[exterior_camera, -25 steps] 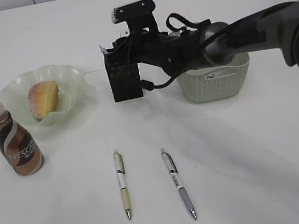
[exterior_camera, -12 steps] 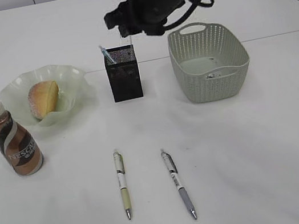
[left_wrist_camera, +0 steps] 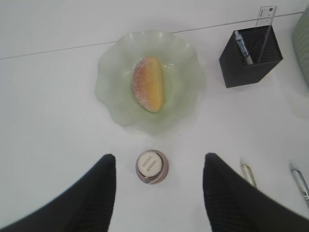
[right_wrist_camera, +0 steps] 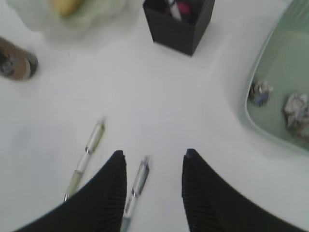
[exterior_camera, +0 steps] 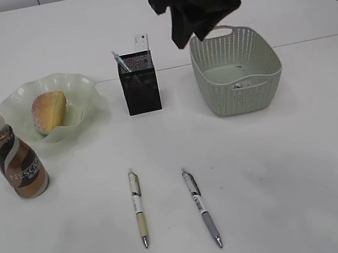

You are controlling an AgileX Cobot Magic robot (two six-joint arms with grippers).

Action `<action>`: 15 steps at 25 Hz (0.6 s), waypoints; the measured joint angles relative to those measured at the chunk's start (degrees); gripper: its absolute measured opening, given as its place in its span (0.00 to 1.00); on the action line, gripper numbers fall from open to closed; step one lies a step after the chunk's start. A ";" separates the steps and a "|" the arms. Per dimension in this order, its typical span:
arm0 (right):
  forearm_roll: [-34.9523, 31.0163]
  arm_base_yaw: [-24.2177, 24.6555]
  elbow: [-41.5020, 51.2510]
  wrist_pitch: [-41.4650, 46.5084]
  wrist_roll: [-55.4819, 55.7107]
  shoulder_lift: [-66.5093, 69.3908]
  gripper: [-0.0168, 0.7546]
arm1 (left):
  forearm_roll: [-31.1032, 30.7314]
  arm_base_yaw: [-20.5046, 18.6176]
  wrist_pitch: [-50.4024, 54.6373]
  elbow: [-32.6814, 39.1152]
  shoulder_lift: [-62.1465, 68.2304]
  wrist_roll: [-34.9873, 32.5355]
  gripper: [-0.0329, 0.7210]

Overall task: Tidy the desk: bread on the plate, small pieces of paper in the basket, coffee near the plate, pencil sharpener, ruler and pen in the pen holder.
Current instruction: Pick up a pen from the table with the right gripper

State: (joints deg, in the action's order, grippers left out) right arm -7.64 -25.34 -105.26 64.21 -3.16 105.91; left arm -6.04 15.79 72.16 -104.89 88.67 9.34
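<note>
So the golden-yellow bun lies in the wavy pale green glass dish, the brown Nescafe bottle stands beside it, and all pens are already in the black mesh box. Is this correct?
Not fully. The bun, dish and bottle are as you say, but two pens lie on the white desk, outside the mesh box. The exterior view shows this.

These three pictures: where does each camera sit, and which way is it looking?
Exterior view: in front of the desk, slanting down; a dark arm crosses the top.
Left wrist view: on the left arm, looking down on the coffee and the bread in the plate; both black fingers show.
Right wrist view: on the right arm, above two pens, fingers apart and empty.
All three show the pen holder.
</note>
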 joint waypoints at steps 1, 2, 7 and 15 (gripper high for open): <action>0.00 0.00 0.00 2.87 0.00 0.00 0.40 | 0.27 0.00 0.00 0.00 0.00 0.00 0.61; 0.00 0.00 0.00 4.86 0.00 0.00 0.40 | 0.39 0.00 0.00 0.00 0.00 0.00 0.61; 0.25 0.00 0.00 6.72 0.00 -0.09 0.40 | 0.75 0.00 0.00 0.00 0.00 0.00 0.61; -0.13 0.00 3.06 6.92 7.32 -0.42 0.40 | 4.40 0.00 0.00 0.00 0.00 0.03 0.61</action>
State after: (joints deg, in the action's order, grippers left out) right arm -7.77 -25.34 -102.20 71.12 4.16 105.49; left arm -1.63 15.79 72.16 -104.89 88.67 9.37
